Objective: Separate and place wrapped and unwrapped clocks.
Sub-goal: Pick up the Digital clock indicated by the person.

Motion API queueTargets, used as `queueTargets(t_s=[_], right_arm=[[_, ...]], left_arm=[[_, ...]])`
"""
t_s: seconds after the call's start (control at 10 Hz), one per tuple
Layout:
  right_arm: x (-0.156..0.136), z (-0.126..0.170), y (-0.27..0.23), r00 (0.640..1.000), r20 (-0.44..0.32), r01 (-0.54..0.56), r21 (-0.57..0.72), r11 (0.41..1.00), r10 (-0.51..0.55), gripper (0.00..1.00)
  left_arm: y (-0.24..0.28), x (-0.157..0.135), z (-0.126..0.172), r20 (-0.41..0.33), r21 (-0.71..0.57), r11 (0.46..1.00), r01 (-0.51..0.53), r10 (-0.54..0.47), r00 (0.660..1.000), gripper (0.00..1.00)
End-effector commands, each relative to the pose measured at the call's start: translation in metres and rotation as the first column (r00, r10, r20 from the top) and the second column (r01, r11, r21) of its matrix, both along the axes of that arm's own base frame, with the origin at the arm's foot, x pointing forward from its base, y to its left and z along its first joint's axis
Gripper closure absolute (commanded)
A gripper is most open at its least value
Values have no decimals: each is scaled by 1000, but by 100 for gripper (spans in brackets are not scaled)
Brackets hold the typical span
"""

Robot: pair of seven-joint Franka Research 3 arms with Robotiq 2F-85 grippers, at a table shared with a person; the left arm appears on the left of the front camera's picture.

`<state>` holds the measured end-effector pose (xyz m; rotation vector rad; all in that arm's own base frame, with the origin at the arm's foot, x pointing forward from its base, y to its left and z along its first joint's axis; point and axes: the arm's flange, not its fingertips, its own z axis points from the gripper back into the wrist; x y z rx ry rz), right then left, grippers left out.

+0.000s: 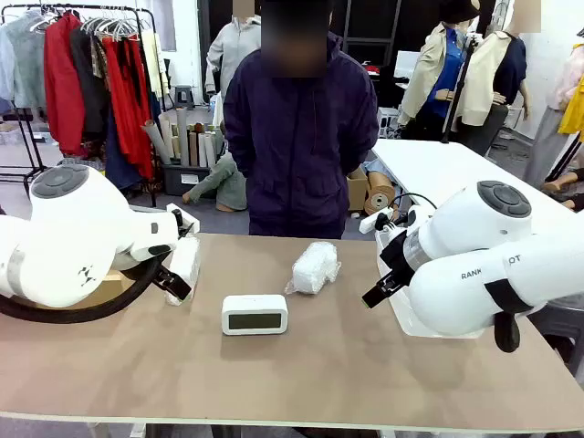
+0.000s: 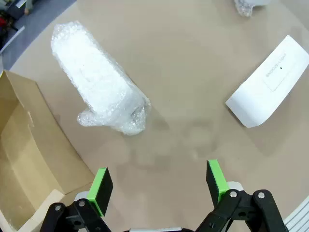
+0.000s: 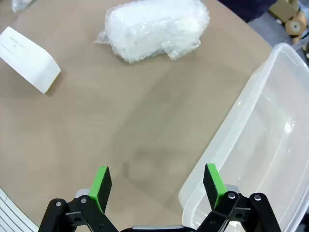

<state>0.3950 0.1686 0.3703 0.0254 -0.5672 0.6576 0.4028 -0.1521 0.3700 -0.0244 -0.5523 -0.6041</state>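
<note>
Brown counter point(image 1: 319, 365); cardboard box point(image 2: 19, 145) at its left end; clear plastic bin point(image 3: 270, 145) at its right; person in dark jacket point(image 1: 301, 137) behind; clothes rack point(image 1: 91, 82) beyond.

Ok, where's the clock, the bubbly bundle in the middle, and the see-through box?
clock point(image 1: 255, 320): front view, on its dark display.
middle bubble-wrap bundle point(image 1: 315, 266): front view, on the centre of the wrap.
clear plastic box point(image 3: 270, 145): right wrist view, on its bare inside.

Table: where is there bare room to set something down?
Bare: the near strip of table in front of the clock, and the stretch between clock and bin. Crowded: left side, where a bundle lies beside the box.
</note>
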Motion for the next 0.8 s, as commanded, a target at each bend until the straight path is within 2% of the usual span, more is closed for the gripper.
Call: queueTargets(t_s=[0.0, 0.7], right_arm=[[0, 0, 0, 1000, 0, 0, 0, 1000, 0, 0], [0, 0, 0, 1000, 0, 0, 0, 1000, 0, 0]], left_arm=[[0, 0, 0, 0, 0, 1000, 0, 0, 1000, 0], [0, 0, 0, 0, 0, 1000, 0, 0, 1000, 0]])
